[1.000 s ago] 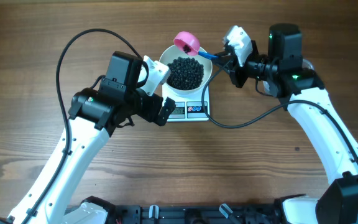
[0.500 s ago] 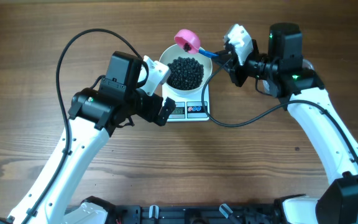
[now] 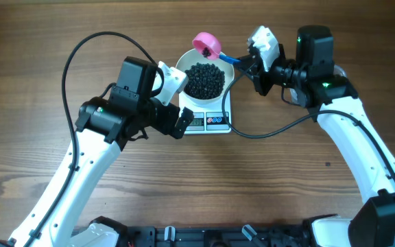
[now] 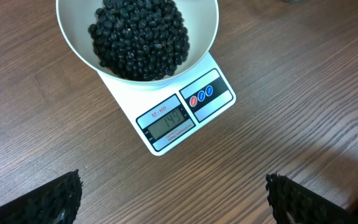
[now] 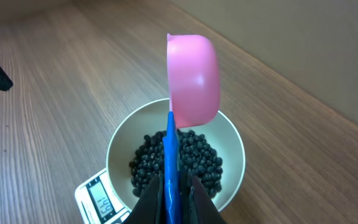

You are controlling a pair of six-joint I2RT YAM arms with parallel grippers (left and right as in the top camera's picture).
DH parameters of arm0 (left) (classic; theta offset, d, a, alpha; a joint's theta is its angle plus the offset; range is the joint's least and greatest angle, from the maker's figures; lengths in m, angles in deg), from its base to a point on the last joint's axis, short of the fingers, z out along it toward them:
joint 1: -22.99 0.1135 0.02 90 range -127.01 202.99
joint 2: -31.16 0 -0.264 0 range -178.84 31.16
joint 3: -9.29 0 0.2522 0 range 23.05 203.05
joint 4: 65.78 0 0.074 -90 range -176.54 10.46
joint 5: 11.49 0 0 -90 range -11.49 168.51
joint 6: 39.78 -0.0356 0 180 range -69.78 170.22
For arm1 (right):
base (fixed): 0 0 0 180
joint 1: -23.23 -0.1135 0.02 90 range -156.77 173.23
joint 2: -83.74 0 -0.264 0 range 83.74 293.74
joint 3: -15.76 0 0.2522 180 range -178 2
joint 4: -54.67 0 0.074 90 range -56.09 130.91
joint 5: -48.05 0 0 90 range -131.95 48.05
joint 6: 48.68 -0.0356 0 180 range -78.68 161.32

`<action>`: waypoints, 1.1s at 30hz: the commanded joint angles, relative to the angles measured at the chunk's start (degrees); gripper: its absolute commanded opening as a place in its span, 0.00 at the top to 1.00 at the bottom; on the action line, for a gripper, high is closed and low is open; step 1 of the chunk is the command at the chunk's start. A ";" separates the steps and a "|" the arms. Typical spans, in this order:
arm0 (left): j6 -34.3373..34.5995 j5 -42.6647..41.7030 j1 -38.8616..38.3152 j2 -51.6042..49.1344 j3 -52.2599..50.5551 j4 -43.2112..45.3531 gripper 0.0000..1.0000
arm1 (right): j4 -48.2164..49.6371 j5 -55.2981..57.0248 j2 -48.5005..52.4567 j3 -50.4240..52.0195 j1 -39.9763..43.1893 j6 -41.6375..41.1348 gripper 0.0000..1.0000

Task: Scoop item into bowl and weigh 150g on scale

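The right gripper (image 5: 173, 194) is pinching a pink scoop (image 5: 194, 78) over the bowl (image 4: 207, 36) of beans (image 4: 138, 34) on the scale (image 4: 221, 99), while the left gripper (image 4: 176, 199) is hovering spread wide.

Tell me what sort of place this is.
Probably a robotics lab bench set up for a weighing trial: two white robot arms at a wooden table, and a digital scale carrying a bowl of black beads.
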 commanded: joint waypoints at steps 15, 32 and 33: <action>-0.92 -0.92 -0.26 0.22 0.92 0.11 0.00 | -0.57 -2.78 0.57 -0.33 -0.33 -1.38 0.96; -0.92 -0.90 -0.26 0.22 0.92 0.11 0.00 | -0.42 -1.20 0.57 -0.33 -0.33 -8.68 0.96; -0.92 -0.90 -0.26 0.20 0.92 0.11 0.00 | -0.20 -1.20 0.57 -0.33 -0.33 -9.62 0.96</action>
